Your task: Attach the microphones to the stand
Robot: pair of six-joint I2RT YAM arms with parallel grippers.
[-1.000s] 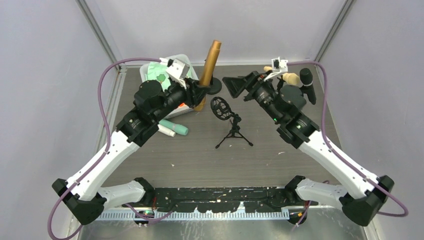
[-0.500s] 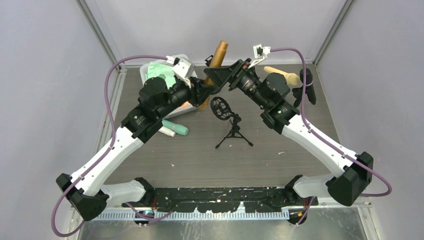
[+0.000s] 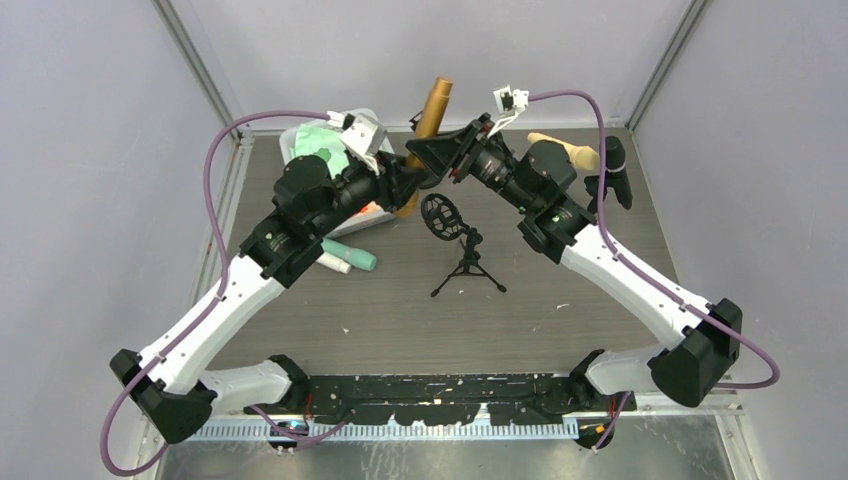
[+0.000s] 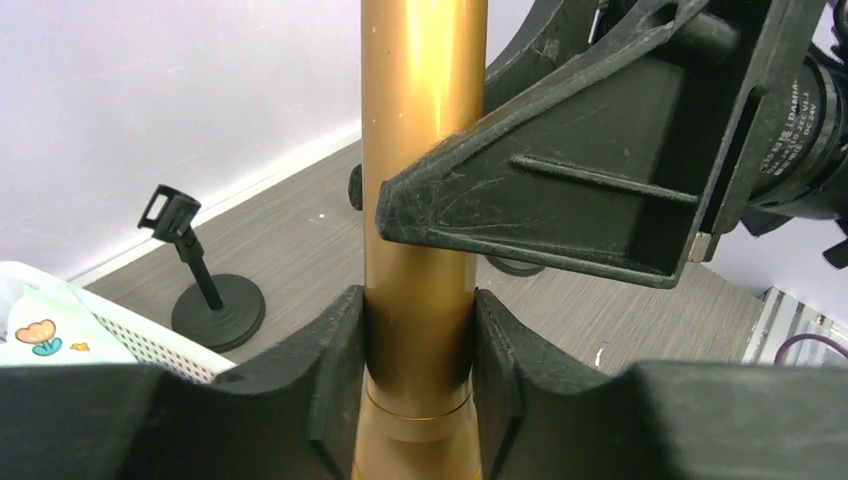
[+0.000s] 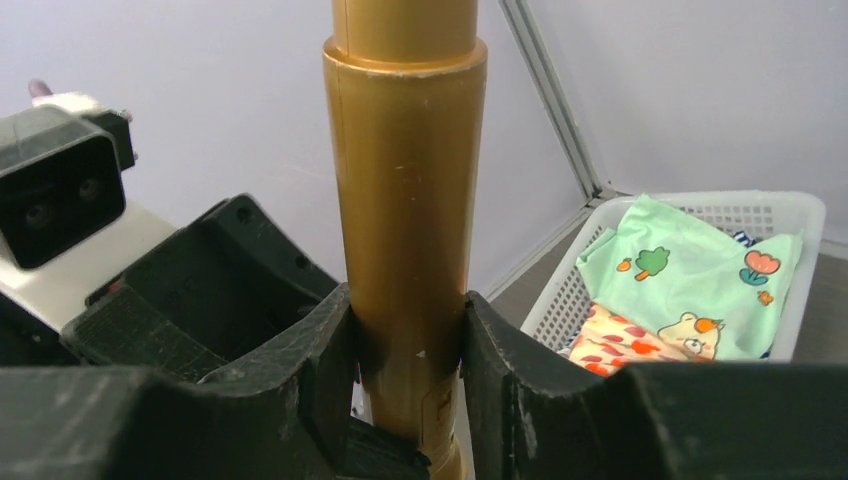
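Nearest on the bench [image 3: 400, 320], about centre, the tripod stand [image 3: 466, 262] is upright on three spread legs. The round black cradle [image 3: 438, 214] at its top holds nothing. A teal tube [image 3: 348, 256] lies on the bench at 9 o'clock from the stand, well apart from it.

Beyond the stand, at 11 o'clock from it, both arms meet on the gold microphone [image 3: 428, 115]. It is held off the bench, leaning a little toward 1 o'clock. The left end effector [image 3: 400, 185] is clamped on its lower body, fingers tight against both sides. The right end effector [image 3: 425, 152] is closed on the same barrel just above, fingers likewise touching both sides.

Farther back at 11 o'clock sits a white basket [image 3: 300, 135] holding printed cloth. At 2 o'clock a black microphone [image 3: 614, 170] lies on the bench, with a wooden piece [image 3: 565, 148] just beside it. The left wrist view shows a small round-based stand [image 4: 205, 290] with a clip, upright near the far wall.
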